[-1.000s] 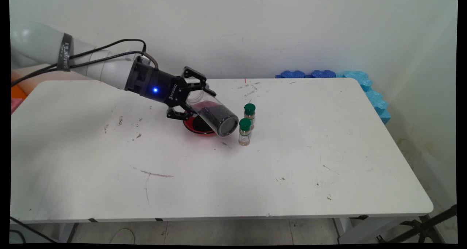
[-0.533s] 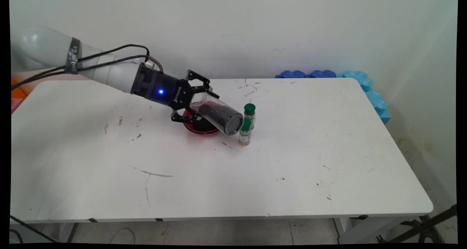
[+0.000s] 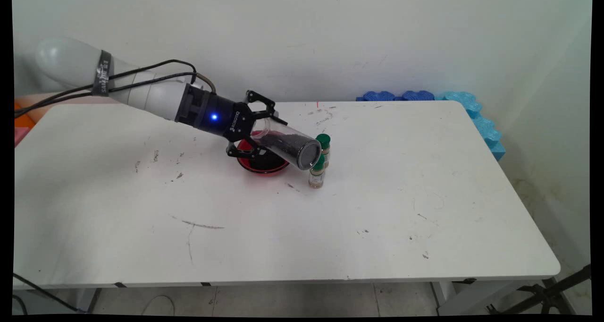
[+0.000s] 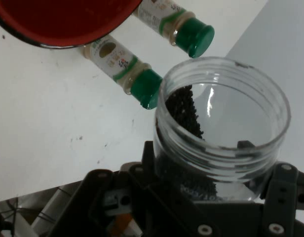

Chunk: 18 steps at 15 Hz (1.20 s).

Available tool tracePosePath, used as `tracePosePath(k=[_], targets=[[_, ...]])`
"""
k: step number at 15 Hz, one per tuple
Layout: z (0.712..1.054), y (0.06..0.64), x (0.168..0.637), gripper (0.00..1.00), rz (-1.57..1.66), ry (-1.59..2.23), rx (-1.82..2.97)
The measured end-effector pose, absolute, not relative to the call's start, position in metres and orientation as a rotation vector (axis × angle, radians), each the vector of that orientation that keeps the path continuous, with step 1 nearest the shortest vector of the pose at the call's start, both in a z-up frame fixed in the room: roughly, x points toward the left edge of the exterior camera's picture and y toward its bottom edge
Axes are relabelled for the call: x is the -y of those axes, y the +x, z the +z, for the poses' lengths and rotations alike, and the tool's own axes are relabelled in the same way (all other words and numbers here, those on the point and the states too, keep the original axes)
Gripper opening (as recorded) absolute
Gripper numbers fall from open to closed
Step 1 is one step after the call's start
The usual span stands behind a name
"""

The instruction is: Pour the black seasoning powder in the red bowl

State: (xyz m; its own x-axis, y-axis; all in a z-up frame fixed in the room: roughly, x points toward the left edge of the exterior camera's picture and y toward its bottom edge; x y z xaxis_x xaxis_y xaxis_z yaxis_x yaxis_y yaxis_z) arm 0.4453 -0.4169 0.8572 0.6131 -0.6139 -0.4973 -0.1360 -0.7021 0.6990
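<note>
- The gripper (image 3: 257,132) reached in from the upper left of the main view and was closed around a clear plastic jar (image 3: 288,146), its fingers clamped on the jar's body near the open end.
- The jar lay tilted, almost on its side, above the table (image 3: 377,218); its closed base pointed toward the lower right of the frame and its open mouth toward the arm.
- Dark, fine grains (image 4: 184,111) sat along the lower side of the jar; in the hand view they lined the inside wall below the threaded rim (image 4: 226,163).
- A red bowl (image 3: 259,164) stood on the table just below the gripper, left of center, with a dark patch inside it.
- Two small spice bottles with green caps stood just right of the bowl: the nearer bottle (image 3: 316,175) was partly hidden behind the jar's base, and the farther bottle (image 3: 323,145) stood just behind it.
- In the hand view the two bottles appeared near the top, beside the bowl's red rim (image 4: 68,29).
- Blue foam pieces (image 3: 424,96) lay along the table's far right edge, well apart from the gripper.
</note>
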Motion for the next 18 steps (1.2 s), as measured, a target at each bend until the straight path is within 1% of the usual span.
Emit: tracePosePath(k=[18], targets=[[0.849, 0.446, 0.43, 0.0, -1.097, 2.244, 0.367]])
